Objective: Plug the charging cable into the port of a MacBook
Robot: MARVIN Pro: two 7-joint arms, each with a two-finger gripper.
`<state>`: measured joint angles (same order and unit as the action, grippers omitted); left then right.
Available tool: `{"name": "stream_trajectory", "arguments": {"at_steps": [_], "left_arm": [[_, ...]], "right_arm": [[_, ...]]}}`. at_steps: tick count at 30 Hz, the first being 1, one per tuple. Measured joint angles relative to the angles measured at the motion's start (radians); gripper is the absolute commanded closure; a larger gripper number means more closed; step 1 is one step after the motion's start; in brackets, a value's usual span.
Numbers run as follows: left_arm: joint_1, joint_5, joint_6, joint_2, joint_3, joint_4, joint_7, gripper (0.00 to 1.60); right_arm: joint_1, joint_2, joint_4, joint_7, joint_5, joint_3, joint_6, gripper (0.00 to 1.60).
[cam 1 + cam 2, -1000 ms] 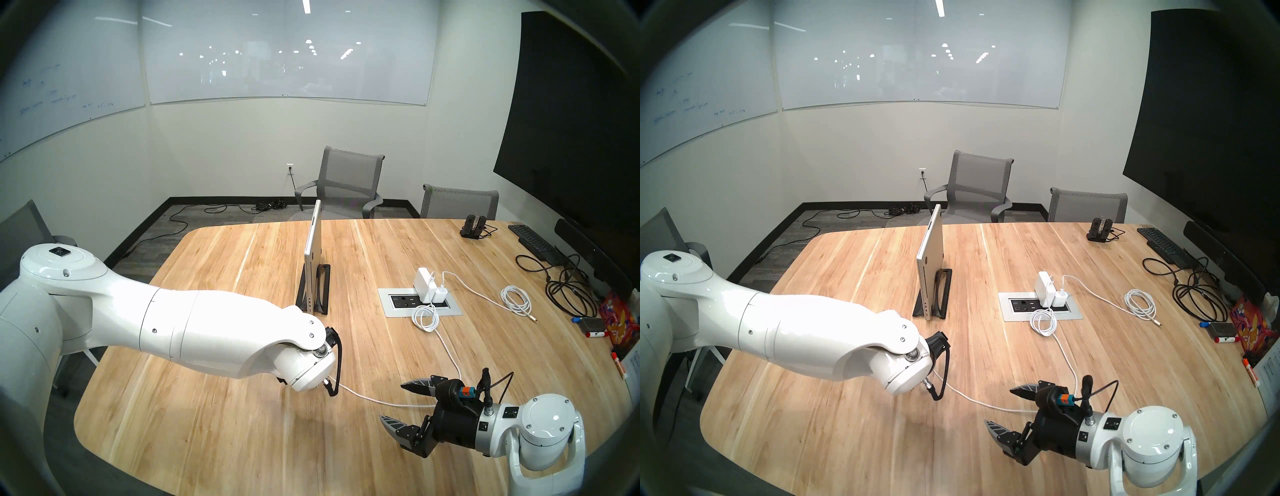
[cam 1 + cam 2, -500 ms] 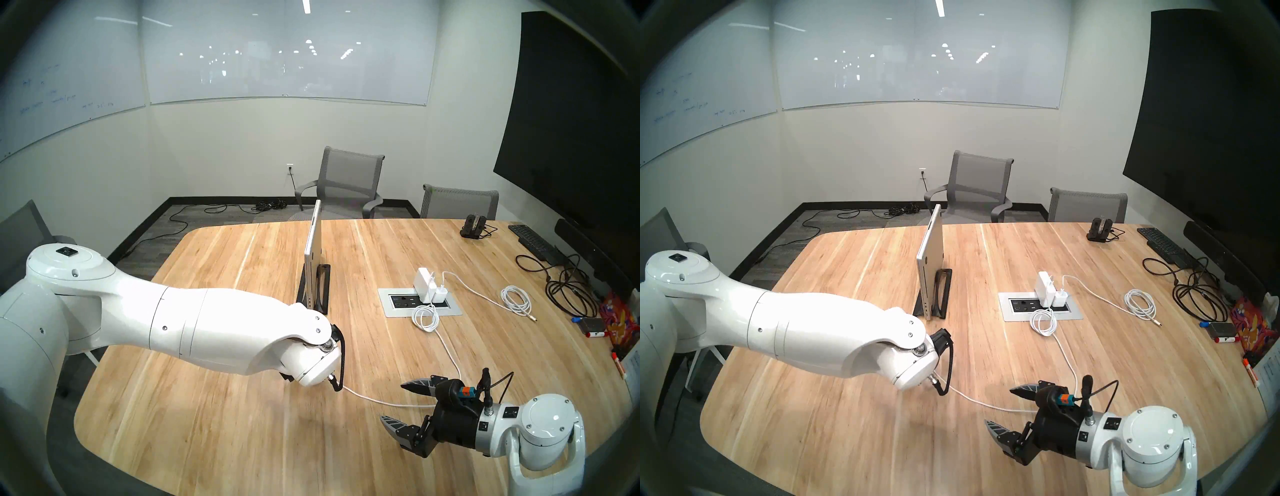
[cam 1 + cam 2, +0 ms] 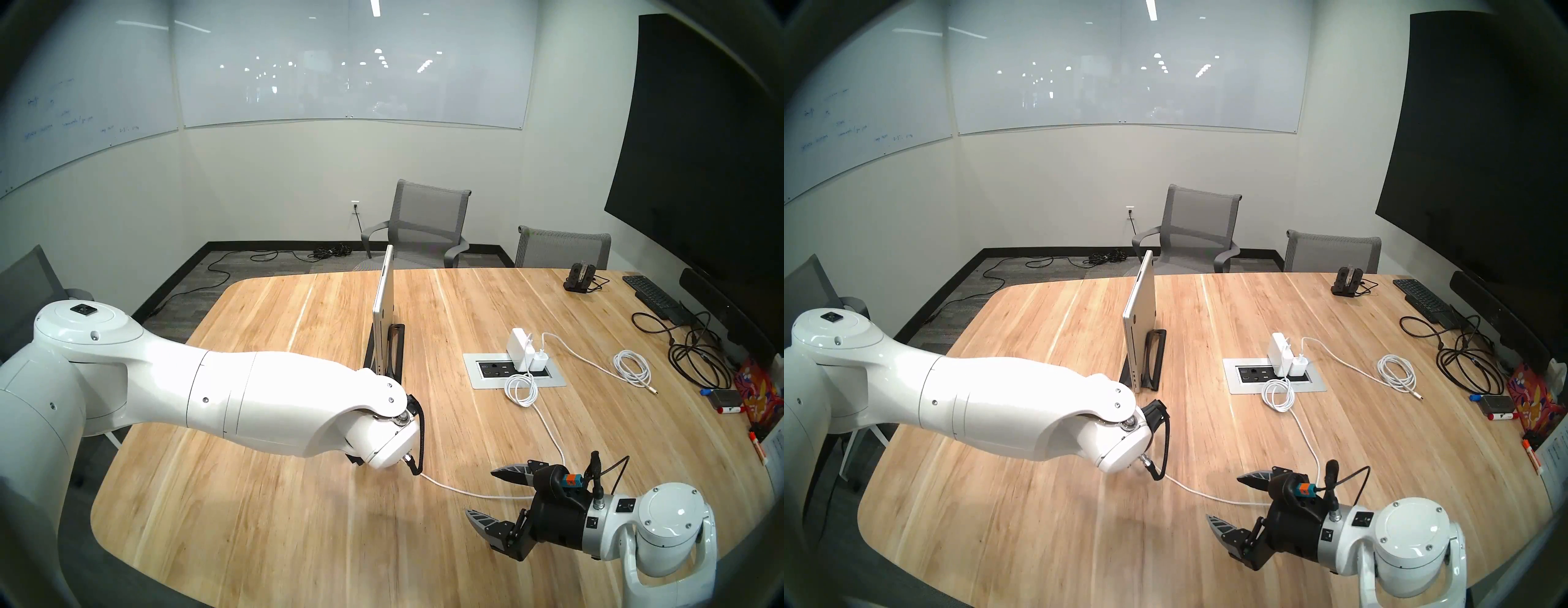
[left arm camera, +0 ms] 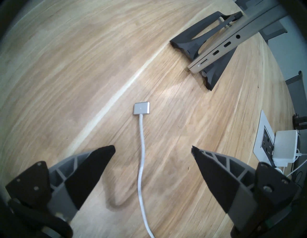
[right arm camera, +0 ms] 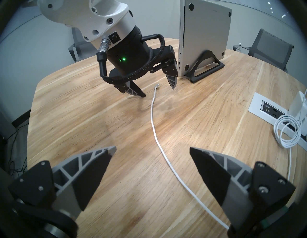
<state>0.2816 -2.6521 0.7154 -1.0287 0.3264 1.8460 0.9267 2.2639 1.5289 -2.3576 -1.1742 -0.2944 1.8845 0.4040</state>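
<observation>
The charging cable (image 4: 141,149) lies on the wooden table, and its flat silver connector (image 4: 141,108) rests just ahead of my left gripper (image 4: 152,147). That gripper is open and hangs low over the cord, one finger on each side, holding nothing; the right wrist view shows the same (image 5: 158,91). The MacBook (image 3: 384,314) stands on edge in a black stand (image 3: 392,352), its port edge (image 4: 224,48) facing the connector. My right gripper (image 3: 480,492) is open and empty near the table's front right, beside the cable's (image 5: 154,129) run.
A power panel (image 3: 488,375) set into the table holds white chargers (image 3: 518,342). A coiled white cable (image 3: 632,367), black cables (image 3: 695,361) and a black keyboard (image 3: 653,295) lie at the right. Grey chairs (image 3: 428,220) stand behind the table.
My left arm has moved a little to the right, toward the cable's end, with its gripper still open. The right arm and the cable have not moved.
</observation>
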Motion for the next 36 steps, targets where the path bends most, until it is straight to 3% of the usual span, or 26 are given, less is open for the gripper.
{"name": "stream_trajectory", "arguments": {"at_steps": [36], "left_arm": [[0.048,-0.031,-0.014,0.009,-0.035,-0.041,-0.078,0.00]], "right_arm": [[-0.001,0.004,0.000,-0.004,-0.003,0.001,-0.001,0.00]]}}
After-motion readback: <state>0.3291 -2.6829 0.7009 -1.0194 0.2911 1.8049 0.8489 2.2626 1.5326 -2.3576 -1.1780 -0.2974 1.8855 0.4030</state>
